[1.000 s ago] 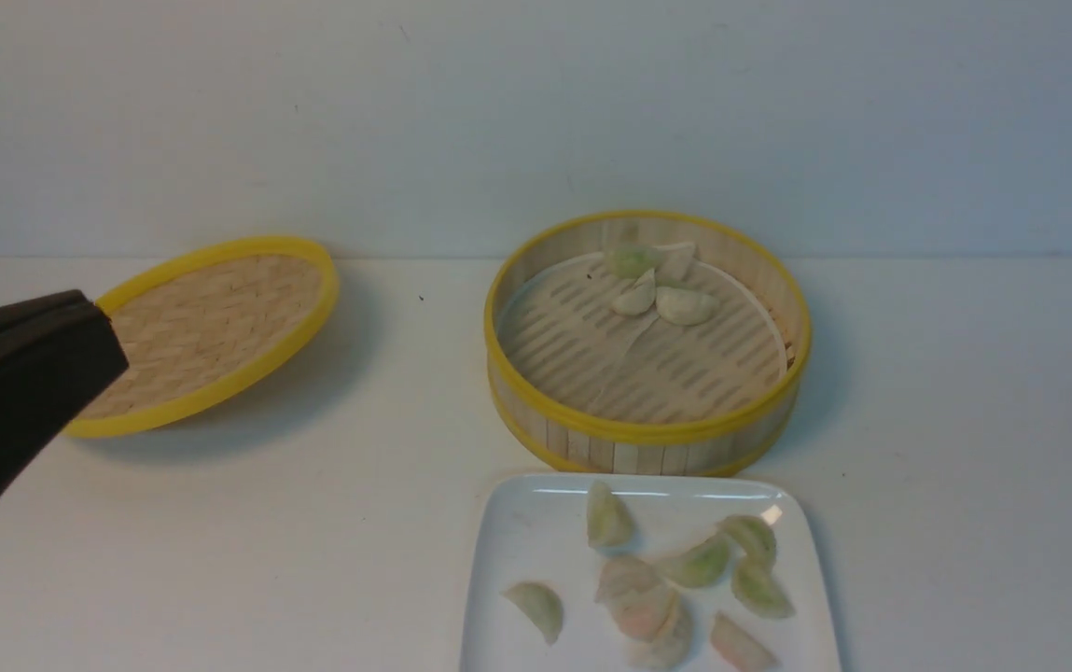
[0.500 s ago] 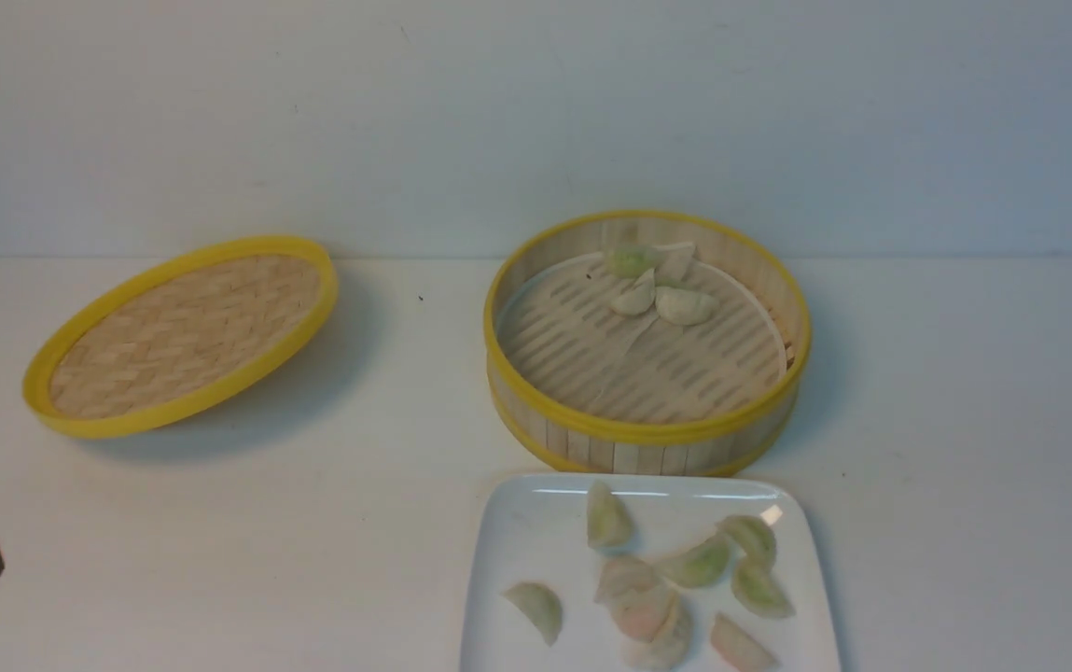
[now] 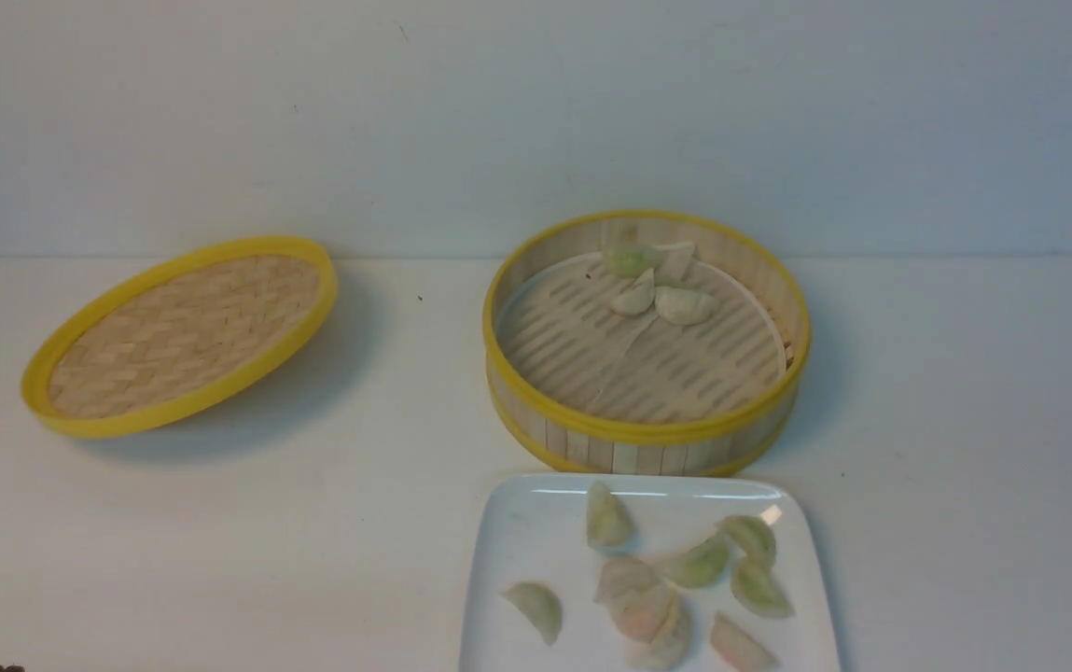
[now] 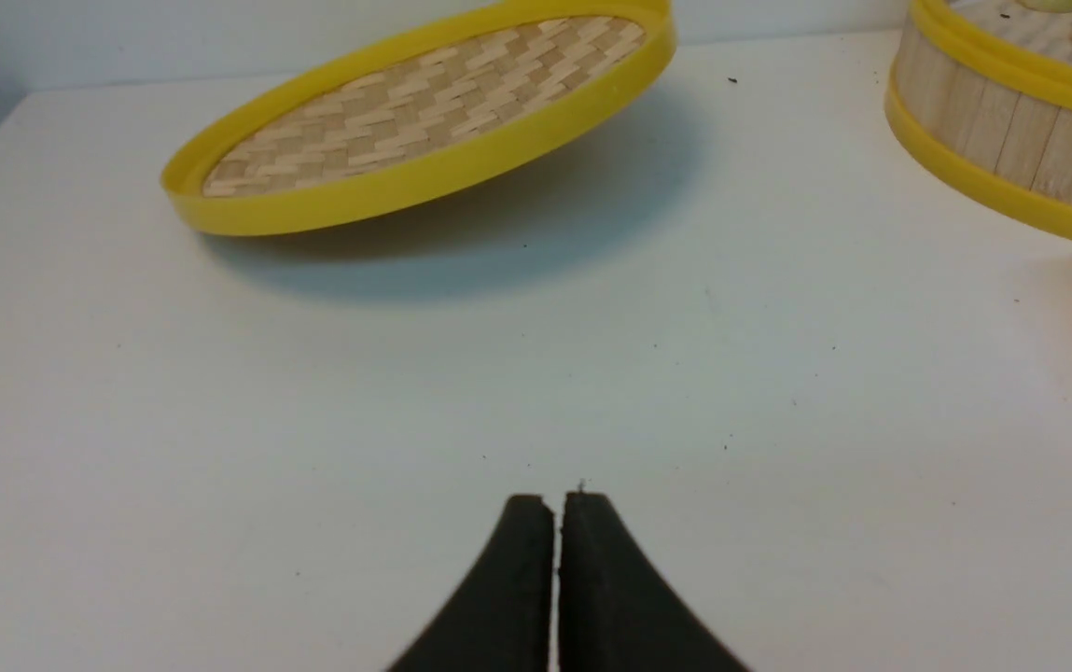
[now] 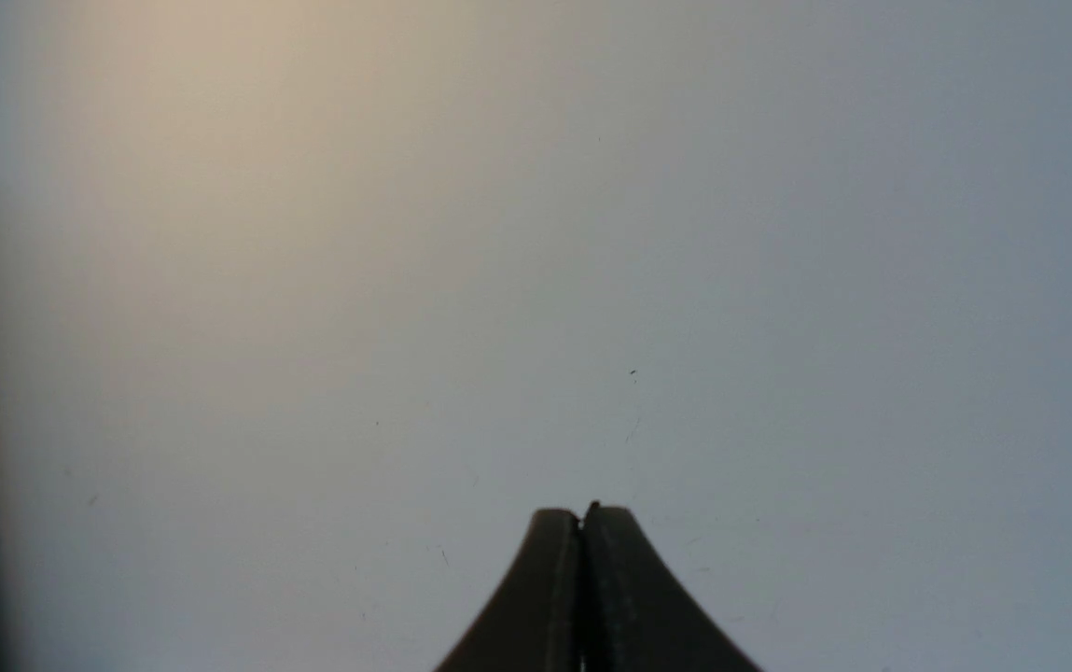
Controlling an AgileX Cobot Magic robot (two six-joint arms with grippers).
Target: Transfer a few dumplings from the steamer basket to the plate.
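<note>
Now that the left arm, which covered the woven lid (image 3: 183, 334) at the bench's left side a second ago, is withdrawn almost wholly from the front view, the lid is seen in full, tilted near the back-left of the bench (image 3: 312, 523). This retreat is judged to mean that the work is finished or nearly so: seven dumplings or so (image 3: 675, 583) are laid on the plate (image 3: 517, 523) at the bench's front edge, while only about four (image 3: 657, 280) are left against the far wall of the steamer basket (image 3: 647, 434), which stands just behind the plate. The left pincer (image 4: 556, 509) is held low over bare bench, short of the lid, its jaws pressed together with nothing between them. The right pincer (image 5: 582, 523) is likewise closed and empty, pointed at a blank pale surface, well apart from basket and plate.
</note>
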